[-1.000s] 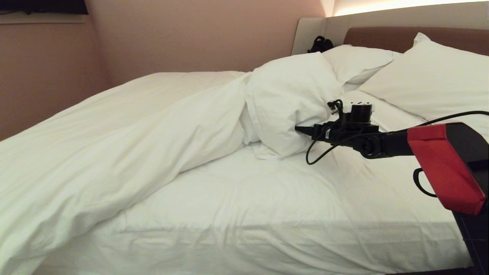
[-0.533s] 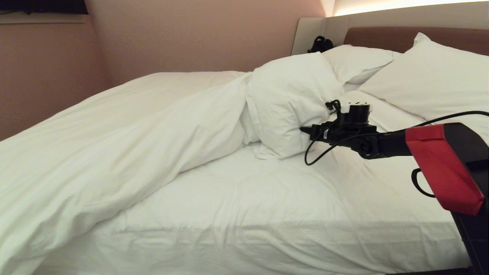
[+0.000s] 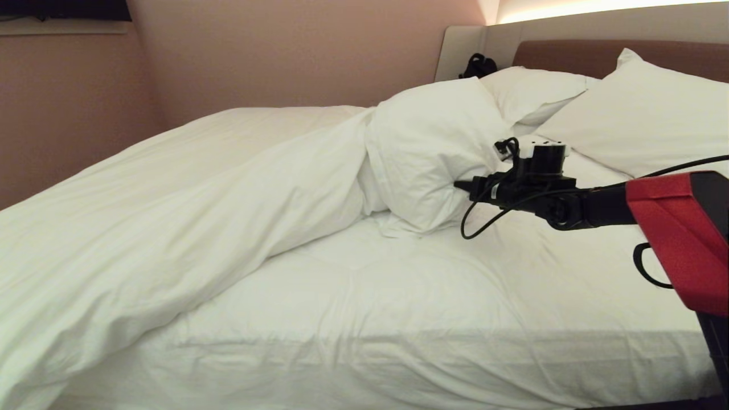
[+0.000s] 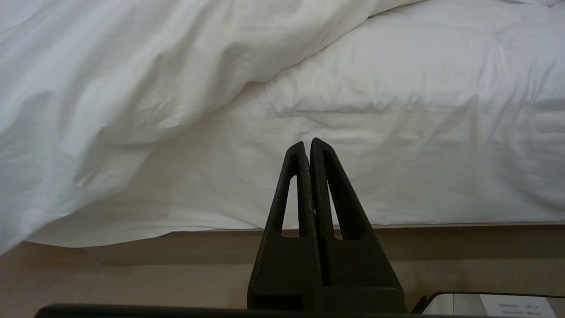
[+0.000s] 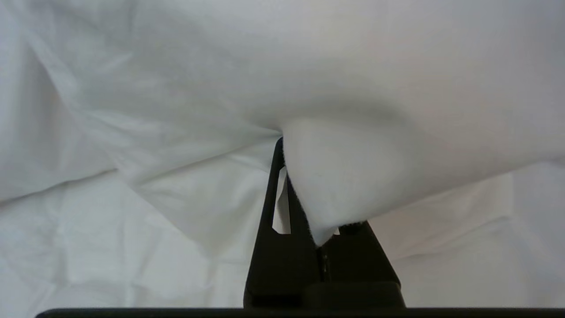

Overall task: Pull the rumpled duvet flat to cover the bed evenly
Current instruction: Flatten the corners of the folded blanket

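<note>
Right claw (image 3: 458,185) clamped on bunched duvet (image 3: 433,148), 2 pillows (image 3: 643,119) just behind

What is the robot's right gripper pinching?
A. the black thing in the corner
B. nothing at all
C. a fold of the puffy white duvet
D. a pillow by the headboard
C: in the right wrist view the right gripper has its jaws shut on a fold of the duvet, and the head view shows it reaching into the bunched-up duvet in the middle of the bed.
</note>
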You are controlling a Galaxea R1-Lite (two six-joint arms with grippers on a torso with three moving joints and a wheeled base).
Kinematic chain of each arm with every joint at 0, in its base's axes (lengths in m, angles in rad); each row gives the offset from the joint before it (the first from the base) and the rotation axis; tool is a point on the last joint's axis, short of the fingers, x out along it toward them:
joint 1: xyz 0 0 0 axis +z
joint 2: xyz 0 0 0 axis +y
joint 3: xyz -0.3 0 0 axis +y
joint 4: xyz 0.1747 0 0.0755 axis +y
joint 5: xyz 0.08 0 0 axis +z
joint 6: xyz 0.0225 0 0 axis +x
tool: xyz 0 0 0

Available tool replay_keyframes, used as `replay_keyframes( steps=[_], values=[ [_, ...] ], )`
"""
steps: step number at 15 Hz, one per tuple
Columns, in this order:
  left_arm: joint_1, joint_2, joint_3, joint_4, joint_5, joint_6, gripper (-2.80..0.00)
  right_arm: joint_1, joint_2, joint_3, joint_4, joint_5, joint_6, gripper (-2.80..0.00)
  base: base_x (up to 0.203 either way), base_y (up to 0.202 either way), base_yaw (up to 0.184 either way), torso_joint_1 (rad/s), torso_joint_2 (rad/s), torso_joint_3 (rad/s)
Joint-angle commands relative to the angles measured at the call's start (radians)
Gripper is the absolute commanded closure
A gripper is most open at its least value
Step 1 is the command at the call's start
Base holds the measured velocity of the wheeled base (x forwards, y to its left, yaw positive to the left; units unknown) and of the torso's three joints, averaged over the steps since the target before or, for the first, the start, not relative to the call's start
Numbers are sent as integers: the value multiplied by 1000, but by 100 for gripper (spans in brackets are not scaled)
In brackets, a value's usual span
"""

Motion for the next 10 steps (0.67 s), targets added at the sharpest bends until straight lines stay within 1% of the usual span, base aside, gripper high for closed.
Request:
replay_keyframes(
  steps=[1,5,10],
  values=[
    [0,0,0,0,0,1,0,-3,-113,43,-11,-24,1,0,0,0,0,0,0,0],
    [0,0,0,0,0,0,0,-5,-357,220,-23,-99,-3,0,0,0,0,0,0,0],
    [0,0,0,0,0,1,0,-17,-664,441,-22,-120,-10,0,0,0,0,0,0,0]
  ],
)
